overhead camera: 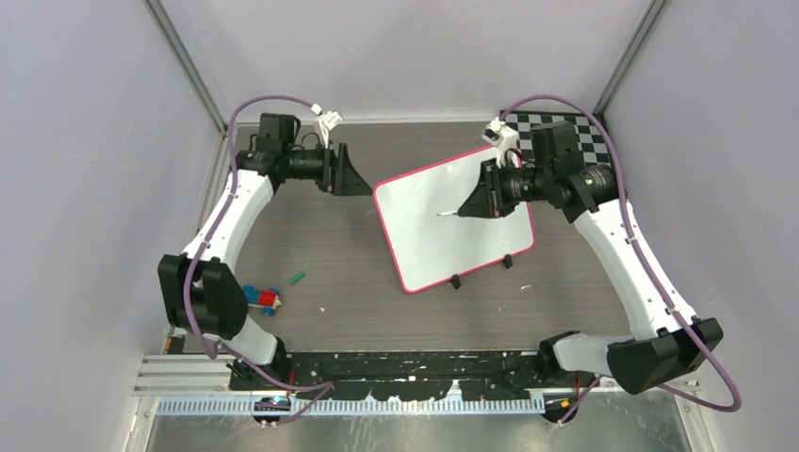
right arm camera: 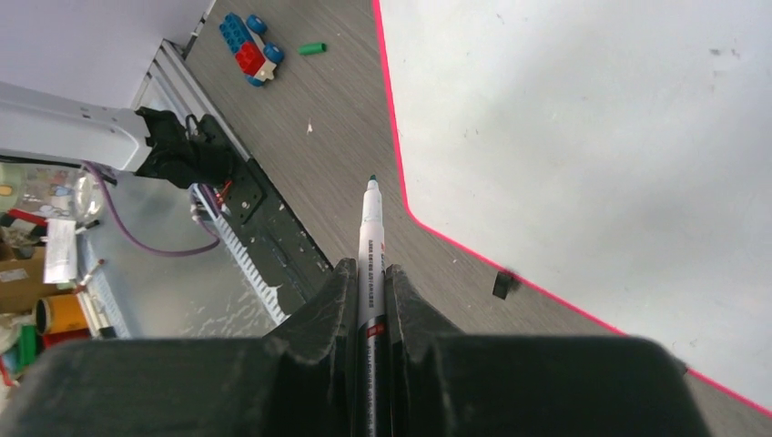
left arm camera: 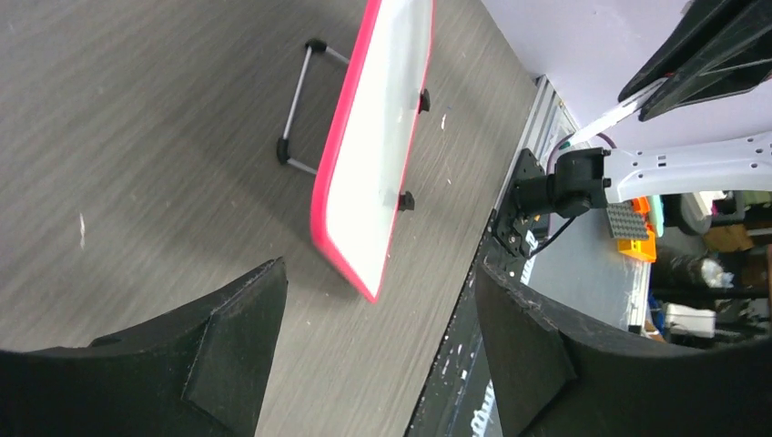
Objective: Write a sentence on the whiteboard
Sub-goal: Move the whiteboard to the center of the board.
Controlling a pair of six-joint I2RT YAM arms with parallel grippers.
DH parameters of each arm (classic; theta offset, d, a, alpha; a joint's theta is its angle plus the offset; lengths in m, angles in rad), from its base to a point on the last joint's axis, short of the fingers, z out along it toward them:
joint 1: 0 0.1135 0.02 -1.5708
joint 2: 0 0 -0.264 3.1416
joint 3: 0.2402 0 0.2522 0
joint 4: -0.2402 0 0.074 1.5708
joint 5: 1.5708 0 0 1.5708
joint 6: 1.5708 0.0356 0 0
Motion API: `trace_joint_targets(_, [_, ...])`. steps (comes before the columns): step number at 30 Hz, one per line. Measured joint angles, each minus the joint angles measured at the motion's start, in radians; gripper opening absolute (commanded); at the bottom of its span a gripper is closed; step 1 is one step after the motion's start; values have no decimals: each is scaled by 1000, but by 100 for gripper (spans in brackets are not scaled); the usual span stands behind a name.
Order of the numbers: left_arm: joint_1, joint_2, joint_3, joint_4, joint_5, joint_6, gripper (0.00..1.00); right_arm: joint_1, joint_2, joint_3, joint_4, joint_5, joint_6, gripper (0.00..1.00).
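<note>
The whiteboard point(overhead camera: 452, 221) with its pink-red rim lies tilted on the table's middle, its face blank; no green lettering shows on it. It also shows in the left wrist view point(left arm camera: 378, 155) and the right wrist view point(right arm camera: 592, 137). My right gripper point(overhead camera: 471, 204) is shut on a white marker point(right arm camera: 370, 246), uncapped, its green tip held above the board's middle. In the right wrist view the tip points past the board's rim. My left gripper point(overhead camera: 356, 179) is open and empty, hovering just left of the board's far-left corner.
A black-and-white checkered board point(overhead camera: 556, 127) lies at the back right behind the right arm. A small toy car of coloured blocks point(overhead camera: 261, 298) and a green marker cap point(overhead camera: 297, 279) lie at the front left. The board's wire stand point(left arm camera: 300, 105) shows behind it.
</note>
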Motion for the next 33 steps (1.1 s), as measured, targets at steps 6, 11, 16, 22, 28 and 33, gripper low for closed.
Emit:
trace_joint_targets(6, [43,-36,-168,39,6,-11,76,140,48,0,103,113,31,0])
trace_joint_targets(11, [45,-33,-199,57,15,-14,74,213,108,0,156,174,37,0])
trace_joint_targets(16, [39,-24,-198,84,39,-15,74,248,141,0,183,210,37,0])
trace_joint_targets(22, [9,-6,-198,116,61,-19,74,257,147,-3,207,224,35,0])
trace_joint_targets(28, [-7,22,-185,127,69,-31,67,284,192,25,212,260,26,0])
trace_joint_targets(33, [-6,29,-181,132,68,-41,63,314,231,63,227,312,21,0])
